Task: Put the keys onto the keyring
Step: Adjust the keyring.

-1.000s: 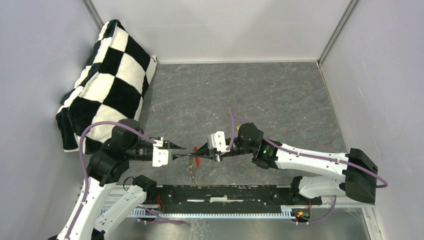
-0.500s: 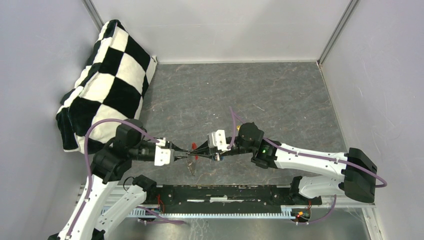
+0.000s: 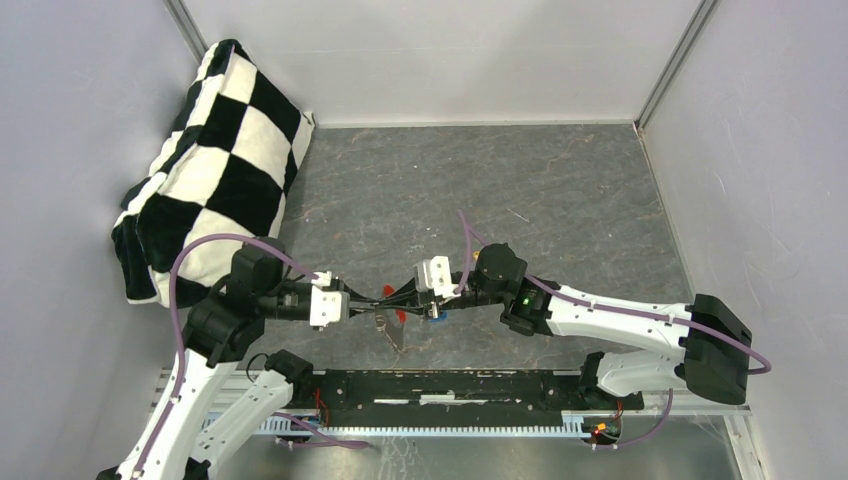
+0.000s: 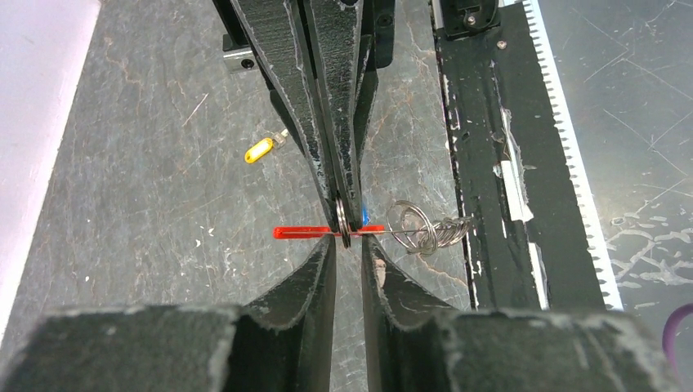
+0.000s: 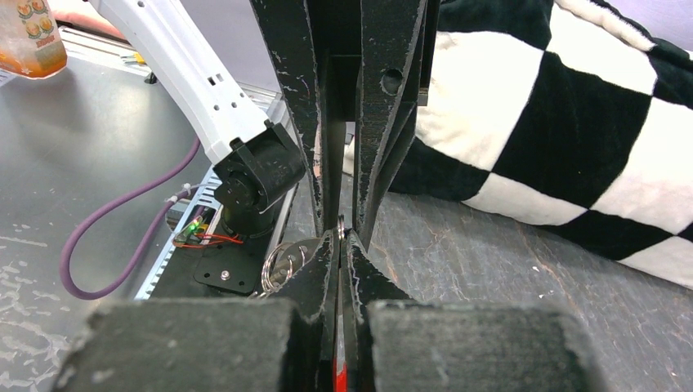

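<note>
right gripper (image 4: 346,214) is clamping shut on the keyring (image 4: 304,233), holding it edge-on above the table (image 4: 147,204); red is showing between its own fingers in the right wrist view; left gripper (image 4: 347,249) is facing it tip to tip, jaws standing narrowly apart, straddling the ring's edge, not pinching anything I can see; a tangle of metal split rings (image 4: 421,230) is hanging off the keyring, with a grey key (image 3: 393,336) dangling below; blue-capped key (image 3: 436,316) is showing just beside the right fingers, can't tell if hanging or lying; yellow-capped key (image 4: 260,150) is lying loose on the table, well apart from both grippers, not yet on.

risks, as I'm judging them: tips are crowding each other, so left closing off-centre could be striking right's fingers or twisting the ring out of the clamp; an edge-on grip is giving little hold against side load; a dropped ring would be taking the hung keys down with it
</note>
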Controlling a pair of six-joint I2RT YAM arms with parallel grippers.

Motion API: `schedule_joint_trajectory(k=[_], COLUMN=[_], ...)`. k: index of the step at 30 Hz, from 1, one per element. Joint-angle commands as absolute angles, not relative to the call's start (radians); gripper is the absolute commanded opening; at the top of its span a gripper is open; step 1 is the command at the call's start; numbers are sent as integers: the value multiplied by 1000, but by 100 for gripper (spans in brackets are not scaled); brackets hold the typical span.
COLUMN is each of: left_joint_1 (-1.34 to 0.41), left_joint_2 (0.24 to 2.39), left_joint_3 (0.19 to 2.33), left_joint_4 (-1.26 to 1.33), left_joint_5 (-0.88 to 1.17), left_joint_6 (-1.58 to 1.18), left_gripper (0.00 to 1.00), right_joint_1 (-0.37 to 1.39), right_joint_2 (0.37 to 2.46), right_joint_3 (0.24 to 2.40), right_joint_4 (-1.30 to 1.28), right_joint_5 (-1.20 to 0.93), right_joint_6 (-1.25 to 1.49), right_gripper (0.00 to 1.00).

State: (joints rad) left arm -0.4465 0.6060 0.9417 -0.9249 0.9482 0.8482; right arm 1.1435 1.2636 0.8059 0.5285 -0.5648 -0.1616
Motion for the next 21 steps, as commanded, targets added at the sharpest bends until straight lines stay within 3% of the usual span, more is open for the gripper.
schedule_joint_trajectory(k=[1,9,14,19,21], left_joint_1=[-446,-447,-446,-446,-446], left_joint_2=[601,579,551,538,539], left_joint_3=[943,940,922,912,913], left_joint_4=[-867,-847,-847,-847,-847], left_joint_5=[989,977,959,938,940], left_joint_6=[797,807,839,858,871], left_gripper=[24,21,2,2,2], right_joint_1=[1143,1144,1146,1148,1147], right_joint_2=[1279,1300,1301,1287,1277], right_joint_3=[868,906,917,914,908], right_joint_4=[563,471,435,409,409], right_joint_5=[-583,-627,-657,-676,-681], right_joint_6=[-160,-192,-214,-241,-248], right_gripper=[1,1,1,3,10])
